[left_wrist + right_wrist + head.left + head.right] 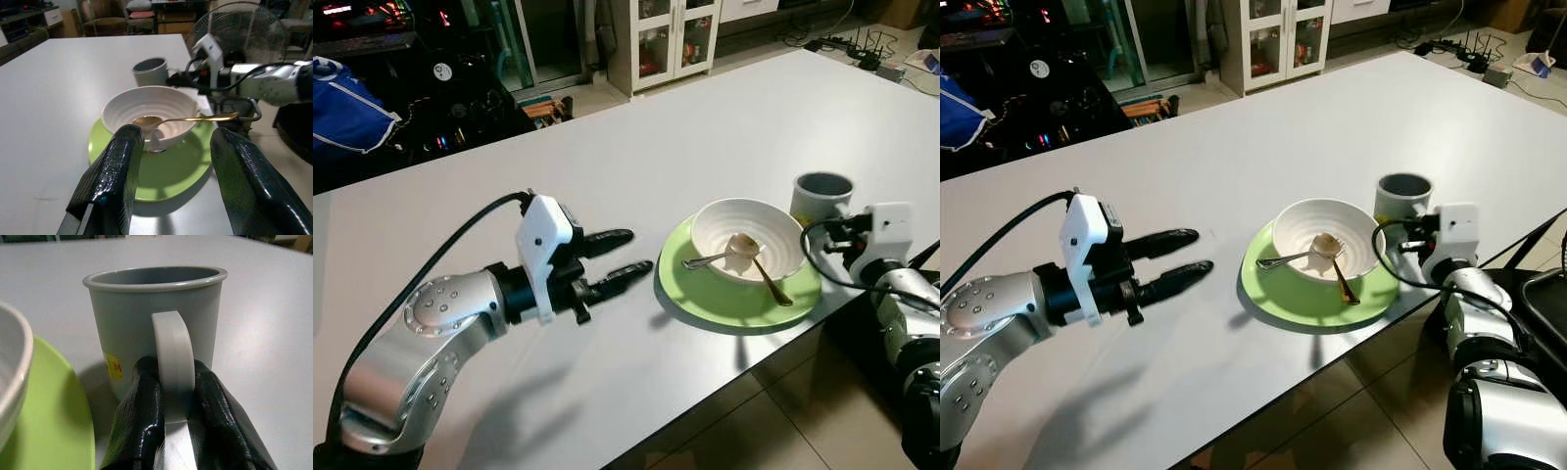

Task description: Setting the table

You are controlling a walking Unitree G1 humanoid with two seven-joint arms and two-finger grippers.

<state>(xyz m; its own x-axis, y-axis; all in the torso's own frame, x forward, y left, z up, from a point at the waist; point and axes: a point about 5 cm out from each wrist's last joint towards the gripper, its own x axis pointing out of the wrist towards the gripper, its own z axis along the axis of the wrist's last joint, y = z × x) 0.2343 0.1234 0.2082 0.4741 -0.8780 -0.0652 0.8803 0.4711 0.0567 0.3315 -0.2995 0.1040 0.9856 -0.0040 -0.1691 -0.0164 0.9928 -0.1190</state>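
White surface (636,147) carries green plate (705,305) w/ white ribbed bowl (747,235) on it; gold spoon (756,262) lies in bowl, handle over the rim. Grey mug (151,323) stands upright just beside plate, near surface edge. Right claw (171,404) is clamped on mug handle (172,357), a finger each side. Left claw (619,255) hovers over surface near plate, fingers apart, pointing at bowl, holding nothing.
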